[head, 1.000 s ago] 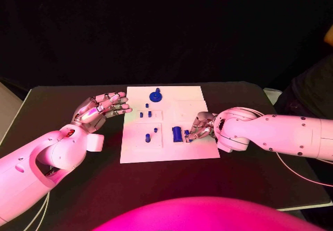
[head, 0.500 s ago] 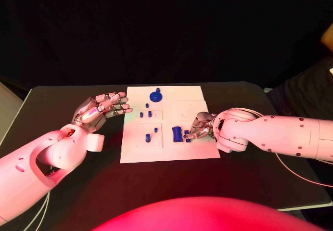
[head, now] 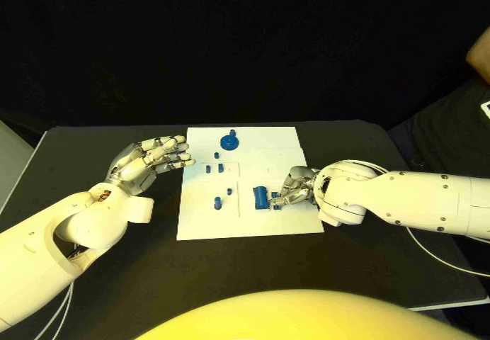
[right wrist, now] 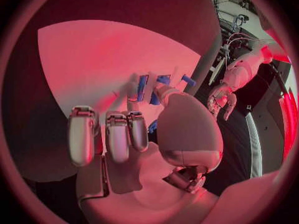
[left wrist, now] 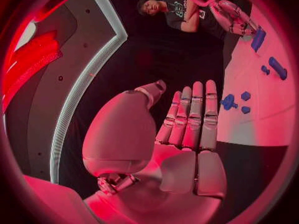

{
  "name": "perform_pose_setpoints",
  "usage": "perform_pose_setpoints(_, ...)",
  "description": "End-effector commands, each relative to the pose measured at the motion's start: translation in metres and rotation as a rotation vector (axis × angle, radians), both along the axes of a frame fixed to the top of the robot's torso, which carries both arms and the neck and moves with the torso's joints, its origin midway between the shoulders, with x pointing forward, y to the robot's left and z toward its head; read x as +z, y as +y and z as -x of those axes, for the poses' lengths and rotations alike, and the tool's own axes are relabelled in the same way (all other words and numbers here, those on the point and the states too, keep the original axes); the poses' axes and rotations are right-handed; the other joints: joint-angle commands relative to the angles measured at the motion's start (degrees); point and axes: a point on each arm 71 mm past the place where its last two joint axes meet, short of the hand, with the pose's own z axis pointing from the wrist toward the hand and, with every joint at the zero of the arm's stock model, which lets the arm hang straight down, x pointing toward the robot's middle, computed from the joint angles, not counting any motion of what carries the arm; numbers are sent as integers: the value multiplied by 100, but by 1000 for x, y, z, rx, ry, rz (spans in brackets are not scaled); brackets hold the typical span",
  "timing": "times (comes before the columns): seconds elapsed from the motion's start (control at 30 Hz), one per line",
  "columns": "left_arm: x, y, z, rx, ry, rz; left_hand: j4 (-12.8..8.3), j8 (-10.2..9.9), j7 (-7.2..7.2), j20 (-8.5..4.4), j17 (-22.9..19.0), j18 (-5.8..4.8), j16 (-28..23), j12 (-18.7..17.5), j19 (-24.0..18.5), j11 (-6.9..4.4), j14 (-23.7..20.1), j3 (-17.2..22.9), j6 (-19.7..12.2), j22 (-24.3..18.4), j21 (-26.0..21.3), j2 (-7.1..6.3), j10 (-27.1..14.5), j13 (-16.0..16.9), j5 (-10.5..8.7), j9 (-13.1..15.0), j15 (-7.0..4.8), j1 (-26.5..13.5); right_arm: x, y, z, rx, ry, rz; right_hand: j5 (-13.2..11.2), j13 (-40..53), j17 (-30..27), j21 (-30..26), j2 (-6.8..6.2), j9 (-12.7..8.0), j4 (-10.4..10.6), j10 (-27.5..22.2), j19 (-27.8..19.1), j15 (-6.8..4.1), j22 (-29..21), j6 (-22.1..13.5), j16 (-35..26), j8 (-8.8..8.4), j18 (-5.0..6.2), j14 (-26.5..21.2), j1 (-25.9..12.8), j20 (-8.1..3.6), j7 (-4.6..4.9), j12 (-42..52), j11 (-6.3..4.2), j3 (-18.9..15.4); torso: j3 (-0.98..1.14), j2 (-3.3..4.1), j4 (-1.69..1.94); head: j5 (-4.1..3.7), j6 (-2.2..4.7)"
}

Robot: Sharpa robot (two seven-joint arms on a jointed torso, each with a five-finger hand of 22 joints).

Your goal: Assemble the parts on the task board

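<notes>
The left arm entered from the lower left of the head view, its left hand [head: 151, 161] raised at centre left, palm sideways, fingers [left wrist: 194, 115] straight, side by side and holding nothing. The right arm entered from the right edge; the right hand [head: 296, 188], just right of centre, was turned down with fingers [right wrist: 118, 134] curled.

Left robot hand [head: 151, 159] spread beside task board [head: 245, 212], right robot hand [head: 294, 188] pinching blue part [head: 275, 200]

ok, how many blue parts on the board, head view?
8 visible: disc, peg, pair, two more, block, piece by right hand. Hand may hide more.
</notes>
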Motion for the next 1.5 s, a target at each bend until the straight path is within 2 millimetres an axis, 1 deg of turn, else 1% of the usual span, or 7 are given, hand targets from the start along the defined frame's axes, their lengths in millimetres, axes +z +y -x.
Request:
perform_pose_setpoints(0.03, 1, -2, 1, -17, -6, 13, 36, 36, 117, 12, 5, 70, -35, 34, 36, 14, 11, 9, -31, -10, -39, 43, -39, 8, -23, -6, 34, -32, 1, -1, 0, 10, -15, 3, -23, 1365, 1507, -22, 54, 11, -13, 490, 398, -16, 1051, -2, 23, 28, -69, 607, -6, -33, -8, 14, -39, -38, 0, 0, 1, -9, 0)
perform_pose_setpoints(0.33, 0, -2, 0, -16, -5, 14, 36, 36, 117, 12, 5, 70, -35, 34, 36, 14, 11, 9, -31, -10, -39, 43, -39, 8, -23, -6, 34, -32, 0, -10, 3, 14, -13, 12, -132, 1373, 1507, -8, 2, 15, -207, 495, 405, -29, 1069, -24, 23, 18, -73, 607, 586, -46, -20, 27, -52, 124, 8, 1, -4, 4, 0)
perform_pose_setpoints(0.37, 0, -2, 0, -15, -5, 14, 36, 36, 117, 12, 5, 70, -35, 34, 36, 14, 11, 9, -31, -10, -39, 43, -39, 8, -23, -6, 34, -32, 0, -11, 3, 14, -14, 13, -353, 1374, 1507, -3, -2, 14, -290, 496, 407, -35, 1074, -17, 23, 18, -75, 607, 773, -51, -25, 29, -59, 183, 11, 2, -6, -1, 0)
perform_pose_setpoints(0.5, 0, -2, 0, -16, -6, 15, 36, 36, 117, 12, 5, 70, -35, 34, 36, 14, 11, 9, -31, -10, -39, 43, -39, 8, -23, -6, 34, -32, 0, -11, 3, 17, -28, 21, -538, 1371, 1507, 0, 85, 4, -338, 494, 409, -39, 1080, -6, 23, 9, -76, 607, 939, -56, -32, 22, -63, 318, 13, 9, -9, -1, 0)
perform_pose_setpoints(0.9, 0, -3, 0, -17, -5, 15, 36, 36, 117, 12, 5, 70, -35, 34, 36, 14, 11, 9, -31, -10, -39, 43, -39, 8, -23, -6, 34, -32, 1, -12, 1, 7, -67, 32, -479, 1375, 1507, 11, 152, 8, -309, 497, 414, -44, 1088, 23, 23, 23, -78, 607, 932, -60, -42, 30, -72, 408, -2, -4, 3, -16, 0)
perform_pose_setpoints(1.27, -1, -2, 0, -14, -5, 14, 54, 43, 118, 15, 19, 71, -49, 40, 41, 15, 10, 3, -38, -19, -53, 54, -46, 10, -22, -13, 35, -30, 6, -17, 8, -2, -72, -23, -277, 1348, 1495, -50, -109, 19, -206, 476, 403, -35, 1068, 0, 17, 30, -68, 604, 766, -61, -21, -29, -56, 291, 1, -9, -11, -9, 0)
perform_pose_setpoints(1.5, -1, -2, 0, -15, -5, 15, 54, 43, 118, 15, 19, 71, -49, 40, 41, 15, 10, 3, -38, -19, -53, 54, -46, 10, -22, -13, 35, -30, 12, -12, 12, 17, -105, -78, -269, 1355, 1507, -25, -142, 30, -209, 480, 407, -35, 1082, 23, 23, 50, -73, 607, 809, -59, -31, -15, -60, 227, 8, -1, -11, -15, 0)
